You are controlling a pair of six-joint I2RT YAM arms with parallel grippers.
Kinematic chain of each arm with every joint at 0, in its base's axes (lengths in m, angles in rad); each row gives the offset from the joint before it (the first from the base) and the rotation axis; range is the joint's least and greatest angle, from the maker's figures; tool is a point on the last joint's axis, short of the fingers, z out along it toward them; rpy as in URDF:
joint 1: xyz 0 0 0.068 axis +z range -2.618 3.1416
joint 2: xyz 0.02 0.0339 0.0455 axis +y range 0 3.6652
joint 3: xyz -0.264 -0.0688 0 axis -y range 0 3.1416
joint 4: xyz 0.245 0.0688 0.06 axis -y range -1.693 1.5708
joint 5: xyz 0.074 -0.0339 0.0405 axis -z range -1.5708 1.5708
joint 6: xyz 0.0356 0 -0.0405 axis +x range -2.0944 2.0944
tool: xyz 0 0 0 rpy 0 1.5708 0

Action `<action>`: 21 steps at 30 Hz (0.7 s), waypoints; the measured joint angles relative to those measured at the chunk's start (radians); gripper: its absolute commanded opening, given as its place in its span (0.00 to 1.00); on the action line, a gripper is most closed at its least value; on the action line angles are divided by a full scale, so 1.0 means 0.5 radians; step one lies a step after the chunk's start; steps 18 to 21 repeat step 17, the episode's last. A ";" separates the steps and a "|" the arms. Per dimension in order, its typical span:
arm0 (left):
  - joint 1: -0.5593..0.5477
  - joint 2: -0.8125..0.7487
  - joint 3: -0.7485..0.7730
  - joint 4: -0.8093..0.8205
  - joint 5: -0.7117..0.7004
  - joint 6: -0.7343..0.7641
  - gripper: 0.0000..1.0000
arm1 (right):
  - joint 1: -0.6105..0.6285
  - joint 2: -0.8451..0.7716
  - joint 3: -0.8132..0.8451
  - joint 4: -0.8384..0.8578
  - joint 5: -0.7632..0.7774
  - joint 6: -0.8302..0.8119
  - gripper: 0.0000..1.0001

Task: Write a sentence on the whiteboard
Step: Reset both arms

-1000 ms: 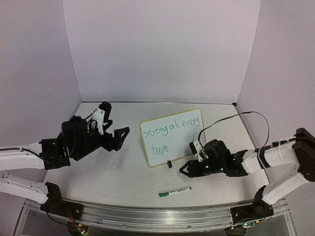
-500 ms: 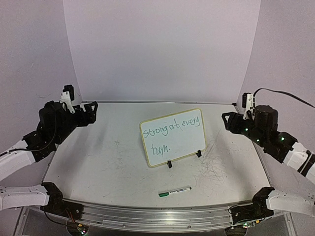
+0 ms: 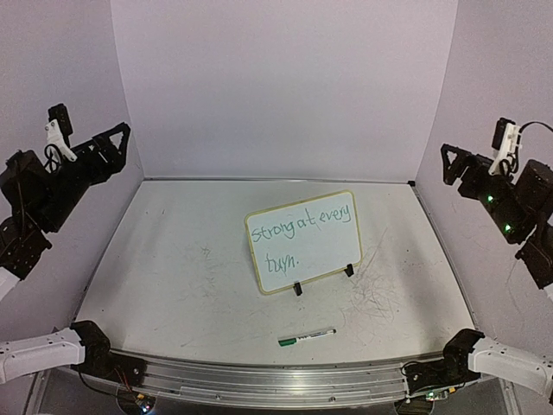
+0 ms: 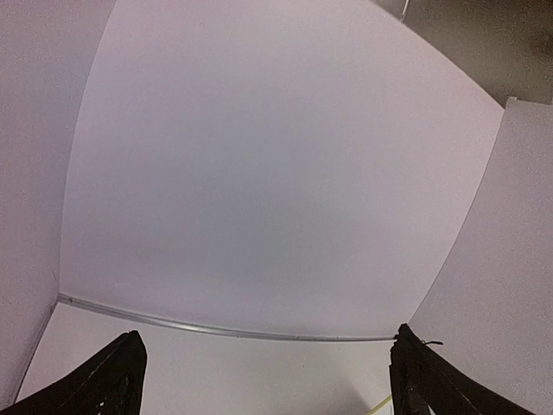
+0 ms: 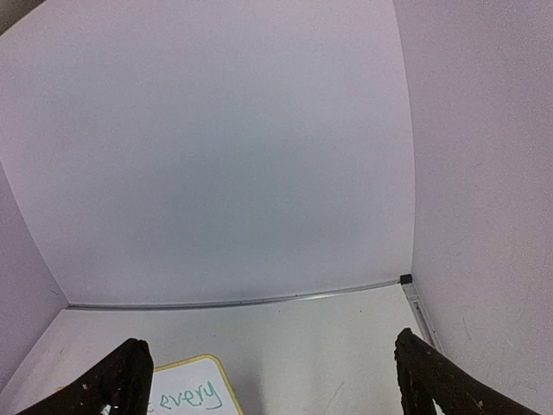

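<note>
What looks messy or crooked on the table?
Nothing is broken or spilled. The whiteboard sits turned at an angle, so the sentence slants uphill. Thin grey scribble marks smudge the table just right of the board, and a green marker lies loose near the front edge.

I've raised my left gripper high toward the left wall. My right gripper has climbed to the right, jaws spreading wider.

Green-capped marker lies on scuffed table nr front edge
</note>
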 measured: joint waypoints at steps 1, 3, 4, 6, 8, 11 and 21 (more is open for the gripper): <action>0.000 -0.016 0.016 0.000 0.002 0.007 0.99 | 0.000 -0.018 0.019 -0.001 0.013 -0.009 0.98; 0.000 -0.045 0.049 -0.001 0.015 0.017 0.99 | 0.000 -0.056 0.054 0.000 0.036 -0.022 0.98; 0.000 -0.054 0.062 0.000 0.023 0.020 0.99 | 0.000 -0.073 0.070 0.001 0.051 -0.028 0.98; 0.000 -0.061 0.078 0.000 0.032 0.022 0.99 | 0.000 -0.095 0.088 0.003 0.072 -0.035 0.98; 0.000 -0.059 0.081 -0.001 0.042 0.027 0.99 | 0.000 -0.104 0.095 0.004 0.092 -0.036 0.98; 0.000 -0.038 0.081 -0.017 0.055 0.034 0.99 | 0.000 -0.095 0.097 0.002 0.114 -0.036 0.98; 0.000 0.035 0.081 -0.052 0.103 0.058 0.99 | 0.000 -0.078 0.097 0.002 0.127 -0.033 0.98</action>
